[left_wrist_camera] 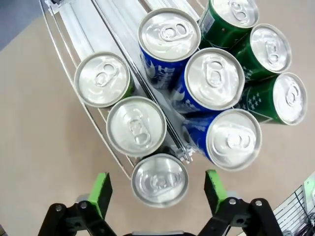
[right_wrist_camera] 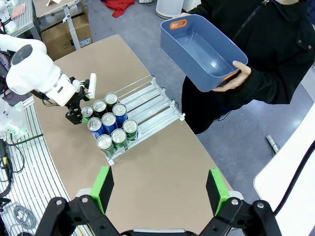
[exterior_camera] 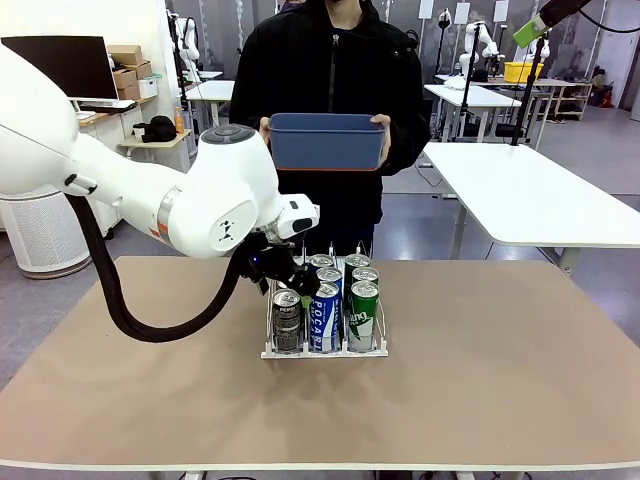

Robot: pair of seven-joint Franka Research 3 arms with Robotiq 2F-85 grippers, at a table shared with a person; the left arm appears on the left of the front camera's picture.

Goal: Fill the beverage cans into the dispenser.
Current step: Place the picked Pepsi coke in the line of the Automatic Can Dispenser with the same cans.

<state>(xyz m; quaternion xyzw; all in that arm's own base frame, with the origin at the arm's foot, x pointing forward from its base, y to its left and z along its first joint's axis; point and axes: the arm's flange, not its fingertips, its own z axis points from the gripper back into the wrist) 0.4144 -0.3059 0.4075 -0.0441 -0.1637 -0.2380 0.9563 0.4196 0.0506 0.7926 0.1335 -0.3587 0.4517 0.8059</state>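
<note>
The white wire dispenser stands mid-table with three lanes of beverage cans: dark ones on the left, blue in the middle, green on the right. My left gripper hangs just above the front end of the left lane. In the left wrist view it is open, its green pads on either side of the nearest can's silver top and apart from it. My right gripper is open and empty, high above the table, looking down on the dispenser and its cans.
A person at the far side holds an empty blue tub in both hands above the table edge; the same tub shows in the right wrist view. The back half of the dispenser lanes is bare. Brown tabletop lies open all around.
</note>
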